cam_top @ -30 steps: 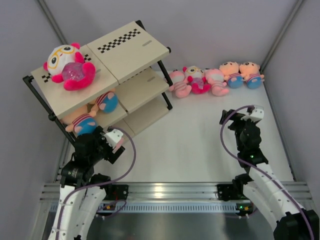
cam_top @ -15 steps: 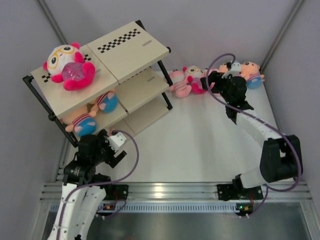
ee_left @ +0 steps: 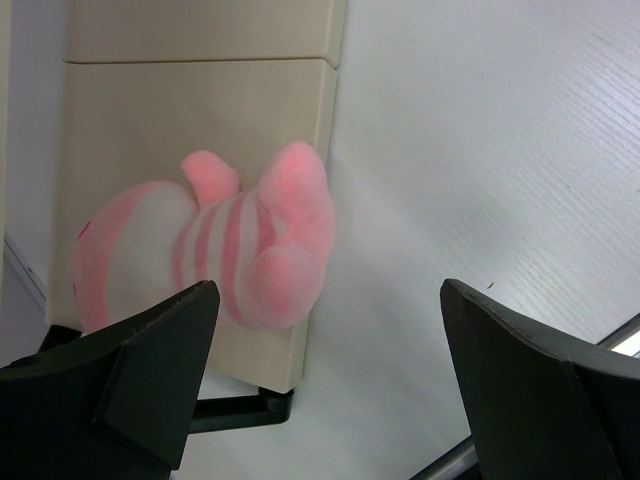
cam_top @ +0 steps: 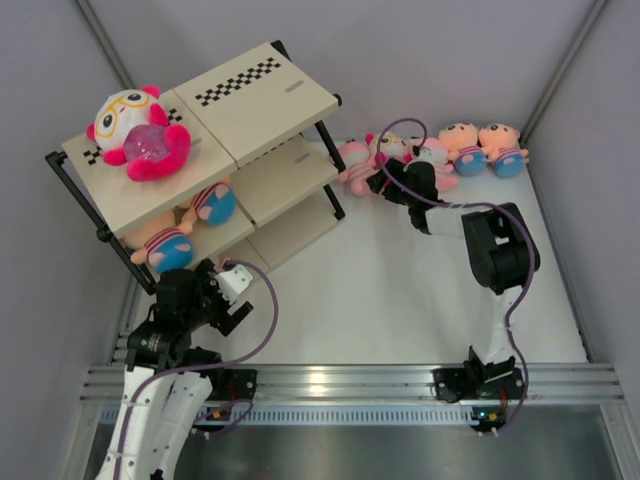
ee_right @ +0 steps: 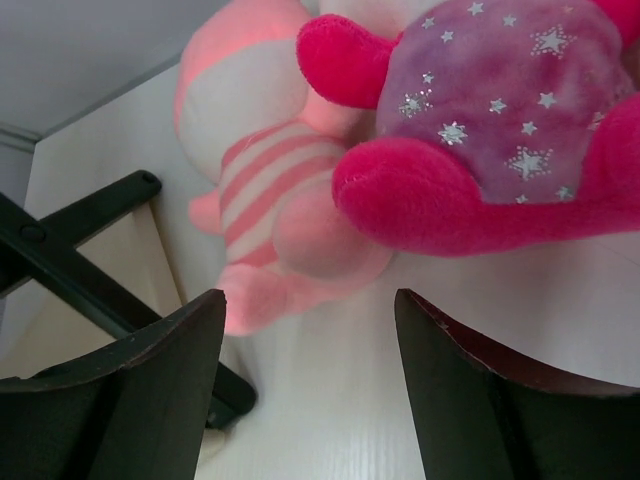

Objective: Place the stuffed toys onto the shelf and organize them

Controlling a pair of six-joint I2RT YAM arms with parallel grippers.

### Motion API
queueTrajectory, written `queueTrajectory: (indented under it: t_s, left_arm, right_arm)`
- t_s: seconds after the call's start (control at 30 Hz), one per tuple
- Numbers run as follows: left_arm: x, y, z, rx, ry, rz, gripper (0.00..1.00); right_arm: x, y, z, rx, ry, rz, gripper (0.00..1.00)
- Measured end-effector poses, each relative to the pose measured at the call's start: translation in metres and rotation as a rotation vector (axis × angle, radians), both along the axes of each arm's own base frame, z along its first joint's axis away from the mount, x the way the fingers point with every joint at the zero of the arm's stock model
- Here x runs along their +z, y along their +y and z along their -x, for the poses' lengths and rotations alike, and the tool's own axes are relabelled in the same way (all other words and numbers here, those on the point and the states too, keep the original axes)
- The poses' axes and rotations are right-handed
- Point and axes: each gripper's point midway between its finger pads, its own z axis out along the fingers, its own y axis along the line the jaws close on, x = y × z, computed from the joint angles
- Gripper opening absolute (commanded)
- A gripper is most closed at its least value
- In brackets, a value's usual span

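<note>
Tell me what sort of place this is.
Likely a robot lab test cell, not a home: bare grey walls box in a white table, a metal rail runs along its near edge, and a shelf stands staged with toys.

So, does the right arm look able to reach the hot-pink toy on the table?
Probably yes. The right gripper is open just short of the hot-pink toy, with nothing between them; the pale pink striped toy beside it might get caught too.
</note>
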Motion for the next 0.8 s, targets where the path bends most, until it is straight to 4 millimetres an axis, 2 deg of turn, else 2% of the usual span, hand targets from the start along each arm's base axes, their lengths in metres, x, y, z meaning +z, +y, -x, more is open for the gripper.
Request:
queueTrajectory:
  t_s: [0.17, 0.27, 0.3, 0.37, 0.4, 0.5, 0.63, 0.73, 0.8]
  left_arm:
    - [0.000, -0.001, 0.000, -0.008, -0.001, 0.001, 0.99]
    - [0.000, -0.001, 0.000, -0.010, -0.002, -0.002, 0.99]
    - [0.000, -0.001, 0.000, -0.011, -0.003, -0.003, 0.99]
    - [0.000, -0.001, 0.000, -0.011, -0.003, -0.003, 0.99]
    - [0.000, -0.001, 0.000, -0.011, -0.003, -0.003, 0.99]
    - [0.000, -0.001, 0.000, -0.011, 0.000, -0.004, 0.99]
    - [-0.002, -0.003, 0.001, -0.017, 0.016, -0.005, 0.99]
    - [-0.003, -0.005, 0.006, -0.030, 0.045, -0.012, 0.99]
    - [0.004, -0.005, 0.010, -0.036, 0.055, -0.017, 0.98]
  right_arm:
    - [-0.010, 0.015, -0.022, -0.077, 0.009, -0.051, 0.69]
    - [-0.014, 0.014, -0.034, -0.140, 0.011, -0.065, 0.71]
    - [-0.016, 0.013, -0.037, -0.159, 0.013, -0.068, 0.67]
    - [-0.020, 0.011, -0.044, -0.193, 0.016, -0.070, 0.48]
    - [-0.021, 0.010, -0.047, -0.204, 0.017, -0.068, 0.28]
    - [-0.026, 0.010, -0.052, -0.223, 0.022, -0.072, 0.00]
    - [-0.026, 0.008, -0.048, -0.226, 0.017, -0.067, 0.00]
    - [-0.021, -0.004, -0.024, -0.223, 0.019, -0.023, 0.00]
    - [-0.006, -0.012, -0.008, -0.217, 0.001, 0.007, 0.00]
